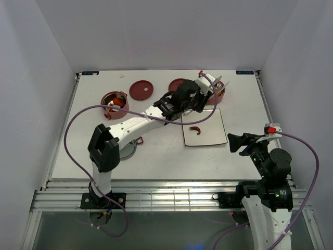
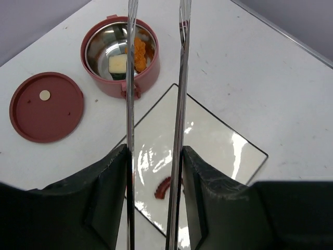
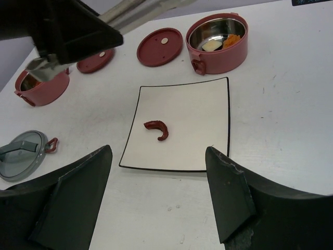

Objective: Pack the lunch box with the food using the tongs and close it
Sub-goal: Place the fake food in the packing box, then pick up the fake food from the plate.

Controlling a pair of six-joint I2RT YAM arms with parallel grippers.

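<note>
The left gripper (image 2: pixel 156 156) pinches the tongs (image 2: pixel 181 78) partway along their arms, pressing them into a narrow gap. That hold looks like the weak spot. The arms are thin, slick steel, so they may twist or slide between the fingers and send the tips off aim. The right gripper (image 3: pixel 157 151) stands spread and empty at the lower edge of its own view, so it offers no support.

The sausage (image 2: pixel 162 187) lies low in the frame on the plate (image 2: pixel 229 151). It is small and curved, and the plate is glossy, so a poor pinch could make it skid away or pop free. At upper left the bowl (image 2: pixel 104 83) could be nudged by the long tips. They run off the top edge, so I cannot tell whether they carry anything.

The bowl is dusty red with a shiny steel inside. It is open and holds an orange nugget (image 2: pixel 139 52) and a pale-centred cube (image 2: pixel 117 64). Its lid (image 2: pixel 47 112) lies flat just beside it, at mid left.
</note>
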